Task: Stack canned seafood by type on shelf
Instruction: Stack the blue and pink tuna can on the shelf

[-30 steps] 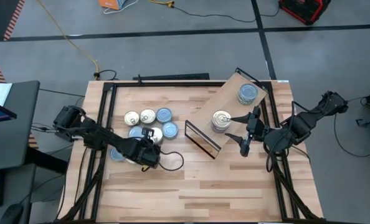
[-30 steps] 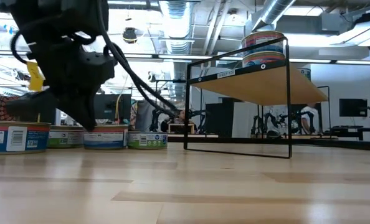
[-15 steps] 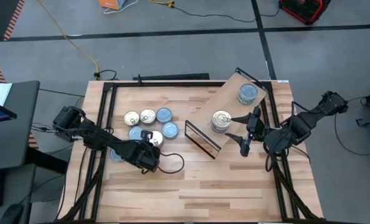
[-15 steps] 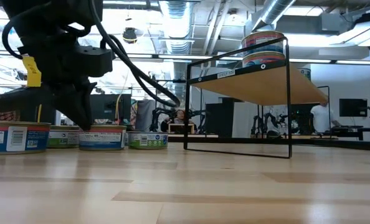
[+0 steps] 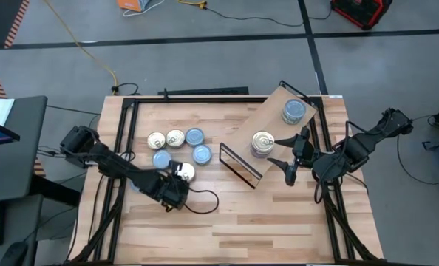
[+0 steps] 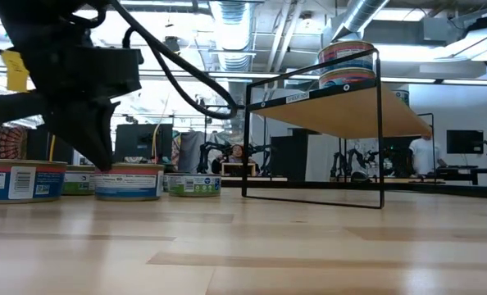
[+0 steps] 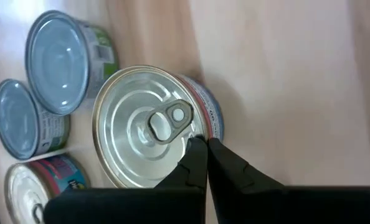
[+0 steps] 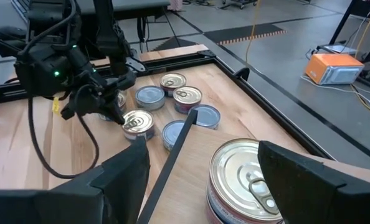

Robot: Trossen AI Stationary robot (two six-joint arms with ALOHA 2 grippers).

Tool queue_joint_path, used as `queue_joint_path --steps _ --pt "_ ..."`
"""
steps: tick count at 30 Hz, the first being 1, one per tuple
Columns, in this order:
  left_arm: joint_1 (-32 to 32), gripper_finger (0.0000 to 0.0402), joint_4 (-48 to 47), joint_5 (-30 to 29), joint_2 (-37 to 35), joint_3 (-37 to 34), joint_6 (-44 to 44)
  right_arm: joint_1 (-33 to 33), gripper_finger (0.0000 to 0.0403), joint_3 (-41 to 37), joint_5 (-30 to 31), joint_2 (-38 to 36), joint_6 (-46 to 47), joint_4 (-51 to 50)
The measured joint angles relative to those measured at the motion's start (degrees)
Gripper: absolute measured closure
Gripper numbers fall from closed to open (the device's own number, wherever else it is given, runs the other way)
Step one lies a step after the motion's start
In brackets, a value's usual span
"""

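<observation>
Left gripper (image 7: 203, 148) low, fingers together, right gripper (image 5: 281, 151) spread wide

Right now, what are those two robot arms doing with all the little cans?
They are sorting tins onto a small wooden shelf. The left tool has its fingers pinched together at the rim of a silver-lidded tin on the table, beside two blue-lidded tins. The right tool waits open next to the shelf, near a gold-lidded stack. A blue-lidded stack stands farther along the shelf. More tins lie loose on the table.
</observation>
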Motion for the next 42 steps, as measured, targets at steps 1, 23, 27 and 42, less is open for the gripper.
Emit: queue_joint_path --steps 1,23,27,42 --pt "-0.2 0.0400 -0.1 0.0 -0.3 0.0 0.0 0.0 0.0078 0.0 0.0 0.0 0.1 0.0" --pt "-2.9 0.0259 -0.6 -1.4 -1.1 -0.1 11.5 0.0 0.0078 0.0 -0.1 0.0 2.1 -0.1" --pt "-2.3 0.0251 1.5 -2.3 -1.1 -1.7 16.8 0.0 0.0078 0.0 -0.1 0.0 2.6 0.0" --pt "-1.4 0.0391 6.5 -11.1 -1.2 -5.4 15.6 0.0 0.0078 0.0 -0.1 0.0 4.1 0.0"
